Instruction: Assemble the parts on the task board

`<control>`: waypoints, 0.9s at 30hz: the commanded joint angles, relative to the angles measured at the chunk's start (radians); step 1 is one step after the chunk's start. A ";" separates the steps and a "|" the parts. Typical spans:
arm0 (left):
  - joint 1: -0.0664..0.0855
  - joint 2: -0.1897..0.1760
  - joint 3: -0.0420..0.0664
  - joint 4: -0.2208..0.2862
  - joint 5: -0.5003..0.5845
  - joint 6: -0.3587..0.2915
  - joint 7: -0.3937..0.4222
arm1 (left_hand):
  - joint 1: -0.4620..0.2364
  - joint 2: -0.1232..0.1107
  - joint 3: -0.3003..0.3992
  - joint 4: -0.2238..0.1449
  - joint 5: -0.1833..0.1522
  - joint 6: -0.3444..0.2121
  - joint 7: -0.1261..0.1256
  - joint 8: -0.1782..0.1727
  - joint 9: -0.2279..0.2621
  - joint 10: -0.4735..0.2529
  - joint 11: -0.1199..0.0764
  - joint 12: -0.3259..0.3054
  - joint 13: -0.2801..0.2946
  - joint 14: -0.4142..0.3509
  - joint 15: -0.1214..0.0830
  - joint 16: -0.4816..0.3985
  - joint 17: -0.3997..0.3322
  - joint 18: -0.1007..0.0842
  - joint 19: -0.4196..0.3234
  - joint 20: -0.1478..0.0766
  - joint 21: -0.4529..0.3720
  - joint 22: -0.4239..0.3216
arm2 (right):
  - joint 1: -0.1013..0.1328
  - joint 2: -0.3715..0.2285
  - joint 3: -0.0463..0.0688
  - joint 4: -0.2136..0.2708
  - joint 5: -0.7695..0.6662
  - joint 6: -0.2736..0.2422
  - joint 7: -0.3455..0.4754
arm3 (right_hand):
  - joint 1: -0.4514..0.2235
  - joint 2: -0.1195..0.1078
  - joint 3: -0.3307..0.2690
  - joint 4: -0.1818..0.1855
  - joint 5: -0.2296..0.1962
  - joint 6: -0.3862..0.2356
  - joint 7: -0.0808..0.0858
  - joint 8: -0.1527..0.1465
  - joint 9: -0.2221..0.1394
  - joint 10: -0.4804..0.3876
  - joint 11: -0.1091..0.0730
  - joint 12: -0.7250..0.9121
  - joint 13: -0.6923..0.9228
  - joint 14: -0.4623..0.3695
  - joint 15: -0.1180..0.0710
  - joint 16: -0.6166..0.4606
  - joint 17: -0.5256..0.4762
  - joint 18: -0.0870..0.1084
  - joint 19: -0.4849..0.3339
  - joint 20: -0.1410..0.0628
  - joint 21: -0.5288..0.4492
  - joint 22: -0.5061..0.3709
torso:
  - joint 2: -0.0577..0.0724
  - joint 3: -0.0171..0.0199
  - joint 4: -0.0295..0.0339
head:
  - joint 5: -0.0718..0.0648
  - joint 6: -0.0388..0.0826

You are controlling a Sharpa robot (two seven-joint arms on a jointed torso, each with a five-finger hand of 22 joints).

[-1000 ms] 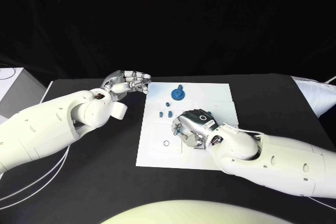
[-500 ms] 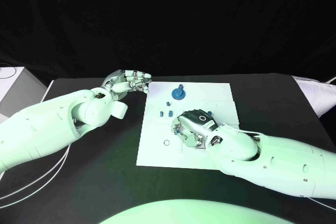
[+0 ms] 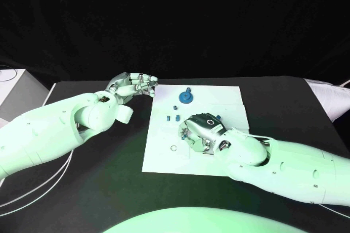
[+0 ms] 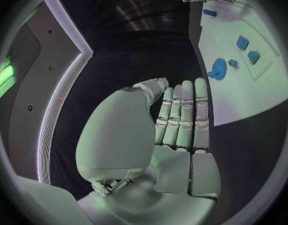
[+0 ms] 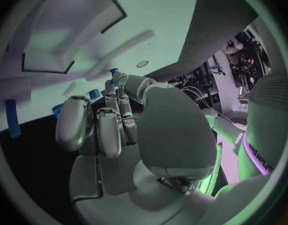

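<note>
The white task board [image 3: 222, 99] lies in the middle of the black table. A round blue part [image 3: 186, 97] stands near its far edge, and small blue parts [image 3: 175, 109] [image 3: 168, 119] lie just nearer. My right hand [image 3: 201, 134] hovers low over the board's middle with its fingers curled. In the right wrist view its thumb and a fingertip pinch a small blue part [image 5: 113, 71]. My left hand [image 3: 133, 85] floats off the board's far left corner, its fingers [image 4: 181, 115] straight and side by side, holding nothing. The left wrist view shows the board [image 4: 244, 95] and the round part [image 4: 218, 69].
A small ring [image 3: 173, 148] marks the board near its left edge. A white box [image 3: 18, 91] stands at the table's left edge and a pale cushion [image 3: 332, 99] at its right. Cables [image 3: 44, 187] run under my left arm.
</note>
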 commanded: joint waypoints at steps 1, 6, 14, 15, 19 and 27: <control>0.000 0.000 0.001 0.003 -0.002 0.008 0.001 | 0.000 0.007 -0.004 0.001 0.005 0.001 0.007 -0.006 -0.001 0.007 0.002 -0.006 0.001 0.009 0.000 -0.005 0.001 0.003 0.006 0.000 -0.006 -0.001 | -0.001 0.002 0.000 -0.003 -0.016 0.015 0.000 | 0.016 0.024 0.004 -0.005 0.004 0.004 0.001 0.003 0.001 0.058 -0.053 0.006 0.043 0.052 -0.006 -0.001 0.019 -0.016 0.014 -0.003 -0.005 0.000 | 0.000 -0.0002 -0.0001 | 0.000 -0.001; 0.000 0.000 0.001 0.003 -0.002 0.008 0.000 | 0.000 0.007 -0.004 0.001 0.005 0.001 0.007 -0.006 -0.001 0.007 0.002 -0.006 0.001 0.009 0.000 -0.005 0.001 0.003 0.006 0.000 -0.006 -0.001 | -0.001 0.006 0.000 -0.009 -0.016 0.033 0.003 | 0.016 0.024 0.004 -0.005 0.004 0.004 0.001 0.003 0.001 0.058 -0.053 0.006 0.043 0.052 -0.006 -0.001 0.019 -0.016 0.014 -0.003 -0.005 0.000 | 0.000 0.0002 -0.0003 | 0.000 -0.002; 0.000 -0.001 0.001 0.003 -0.002 0.009 -0.002 | 0.000 0.007 -0.004 0.001 0.005 0.001 0.007 -0.006 -0.001 0.007 0.002 -0.006 0.001 0.009 0.000 -0.005 0.001 0.003 0.006 0.000 -0.006 -0.001 | -0.002 0.020 -0.003 -0.023 -0.014 0.062 0.009 | 0.014 0.024 0.004 -0.005 0.004 0.004 0.002 0.002 0.001 0.058 -0.053 0.005 0.044 0.052 -0.005 -0.002 0.018 -0.016 0.013 -0.003 -0.008 -0.003 | 0.000 0.0002 -0.0003 | -0.001 -0.005; 0.000 -0.001 0.001 0.003 -0.002 0.009 -0.002 | 0.000 0.007 -0.004 0.001 0.005 0.001 0.007 -0.006 -0.001 0.007 0.002 -0.006 0.001 0.009 0.000 -0.005 0.001 0.003 0.006 0.000 -0.006 -0.001 | -0.002 0.022 -0.003 -0.025 -0.013 0.063 0.012 | 0.013 0.024 0.004 -0.005 0.004 0.004 0.002 0.001 0.001 0.057 -0.052 0.004 0.044 0.052 -0.005 -0.002 0.018 -0.015 0.013 -0.003 -0.010 -0.004 | 0.000 0.0002 -0.0003 | -0.001 -0.005; 0.000 -0.001 0.001 0.003 -0.002 0.010 -0.003 | 0.000 0.007 -0.004 0.001 0.005 0.001 0.007 -0.006 -0.001 0.007 0.002 -0.006 0.001 0.009 0.000 -0.005 0.001 0.003 0.006 0.000 -0.006 -0.001 | -0.005 0.028 -0.005 -0.031 -0.012 0.058 0.020 | 0.010 0.023 0.004 -0.005 0.007 0.002 0.003 0.000 0.001 0.055 -0.051 0.002 0.044 0.051 -0.004 -0.004 0.015 -0.015 0.012 -0.003 -0.011 -0.004 | 0.000 0.0009 -0.0002 | 0.000 -0.006; 0.000 -0.002 0.001 0.002 -0.002 0.010 -0.004 | 0.000 0.007 -0.005 0.002 0.005 0.002 0.007 -0.008 -0.001 0.007 0.002 -0.009 0.001 0.009 0.000 -0.007 0.001 0.003 0.006 0.001 -0.008 -0.001 | -0.006 0.028 -0.006 -0.034 0.014 0.056 0.048 | -0.056 -0.016 -0.045 0.013 0.099 -0.035 0.016 -0.027 -0.001 0.008 -0.036 -0.041 0.033 0.050 0.011 -0.005 0.012 -0.015 0.006 0.009 -0.022 -0.008 | -0.001 0.0003 -0.0015 | 0.001 -0.007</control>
